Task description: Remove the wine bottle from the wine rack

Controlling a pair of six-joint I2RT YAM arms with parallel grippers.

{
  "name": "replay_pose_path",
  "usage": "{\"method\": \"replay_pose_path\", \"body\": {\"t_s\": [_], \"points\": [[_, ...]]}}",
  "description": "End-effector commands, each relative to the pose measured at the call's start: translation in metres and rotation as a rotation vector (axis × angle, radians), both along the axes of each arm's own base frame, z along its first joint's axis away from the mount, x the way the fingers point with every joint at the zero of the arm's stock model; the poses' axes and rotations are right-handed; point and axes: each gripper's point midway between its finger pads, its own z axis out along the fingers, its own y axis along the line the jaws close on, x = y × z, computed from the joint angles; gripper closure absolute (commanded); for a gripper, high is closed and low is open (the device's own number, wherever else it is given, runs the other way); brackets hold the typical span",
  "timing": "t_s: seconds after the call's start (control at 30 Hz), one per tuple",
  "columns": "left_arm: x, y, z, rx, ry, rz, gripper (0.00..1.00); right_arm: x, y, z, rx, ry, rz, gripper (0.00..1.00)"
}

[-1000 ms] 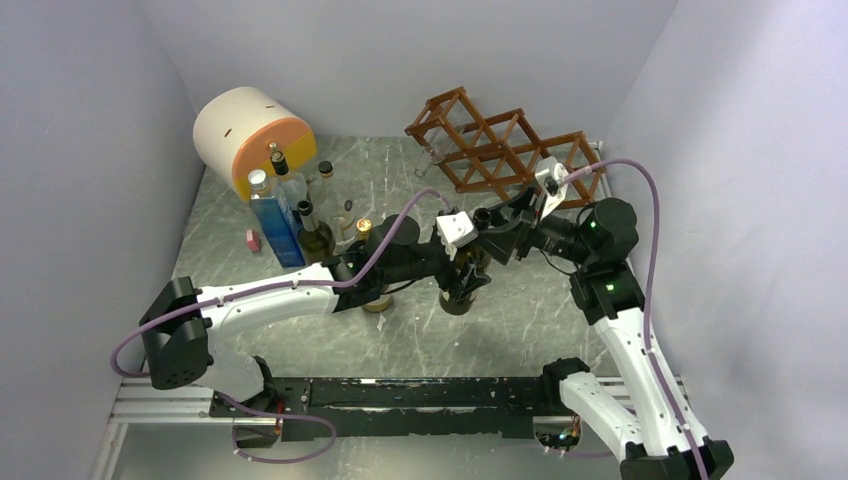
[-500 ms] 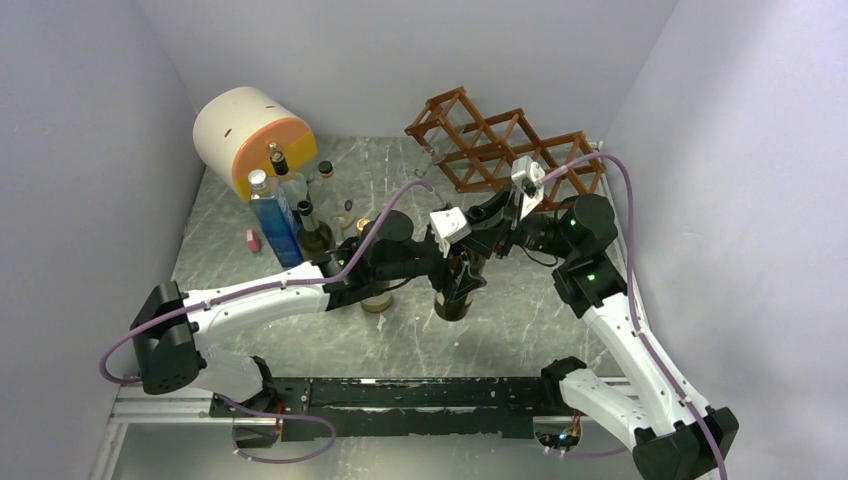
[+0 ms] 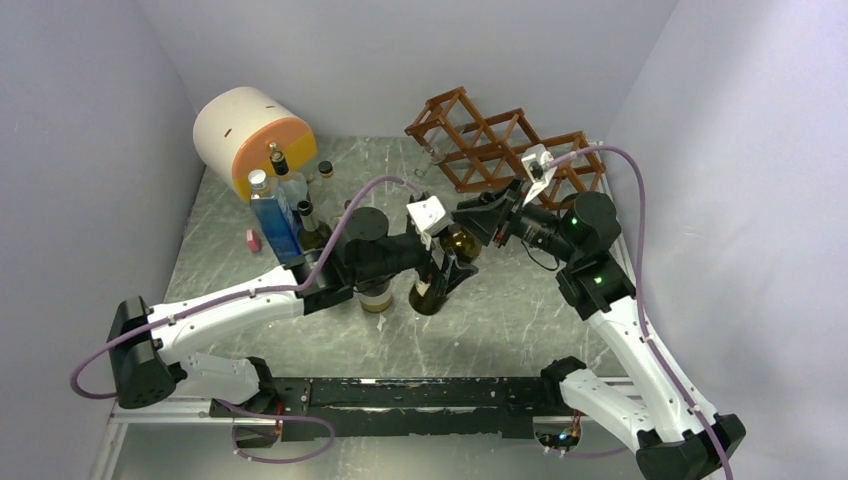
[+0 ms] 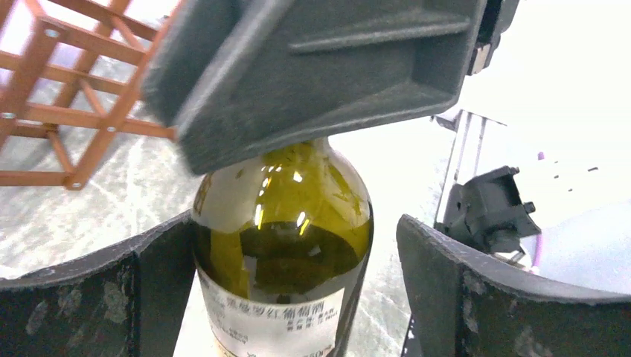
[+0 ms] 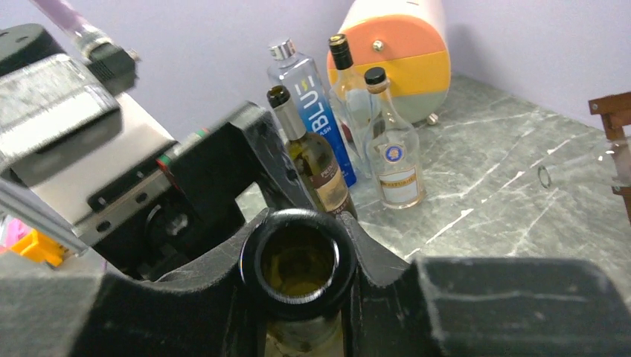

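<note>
The wine bottle [image 3: 437, 275], olive-green glass with a white label, is off the reddish-brown wine rack [image 3: 500, 150] and held tilted over the table in front of it. My right gripper [image 3: 480, 222] is shut on the bottle's neck; the open mouth [image 5: 299, 260] shows between its fingers [image 5: 186, 290]. My left gripper [image 3: 442, 268] is open around the bottle's body [image 4: 283, 223]. Its left finger [image 4: 89, 297] touches the glass and its right finger [image 4: 476, 297] stands clear. The rack [image 4: 67, 97] shows a clear bottle in its cubbies.
A white-and-orange cylinder [image 3: 250, 135] stands at the back left, with a blue bottle [image 3: 272, 225] and several other bottles [image 5: 394, 156] beside it. A short bottle [image 3: 375, 297] stands under my left arm. The mouth of a clear bottle sticks out of the rack. Walls close three sides.
Both arms have shifted slightly left with the bottle. The bottle's base has swung left and it now leans more.
</note>
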Motion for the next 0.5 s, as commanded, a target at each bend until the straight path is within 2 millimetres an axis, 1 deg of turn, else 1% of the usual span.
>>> {"method": "replay_pose_path", "body": {"t_s": [0.0,0.07,0.17,0.3,0.37,0.47], "points": [[-0.012,0.022,0.067,-0.143,-0.081,0.019,0.01,0.051,-0.044,0.019,0.007,-0.08,-0.327,1.0],[-0.011,0.029,0.072,-0.147,-0.084,0.045,0.01,0.058,-0.05,0.02,0.011,-0.08,-0.355,1.0],[-0.017,0.037,0.084,-0.16,-0.11,0.029,0.02,0.068,-0.055,0.024,0.022,-0.094,-0.377,1.0],[-0.023,0.045,0.104,-0.161,-0.137,0.014,0.06,0.083,-0.048,0.023,0.007,-0.118,-0.362,1.0],[-0.022,0.047,0.111,-0.165,-0.149,0.023,0.07,0.092,-0.046,0.021,0.007,-0.117,-0.362,1.0],[-0.023,0.049,0.113,-0.162,-0.155,0.019,0.07,0.101,-0.041,0.014,-0.002,-0.115,-0.35,1.0]]}}
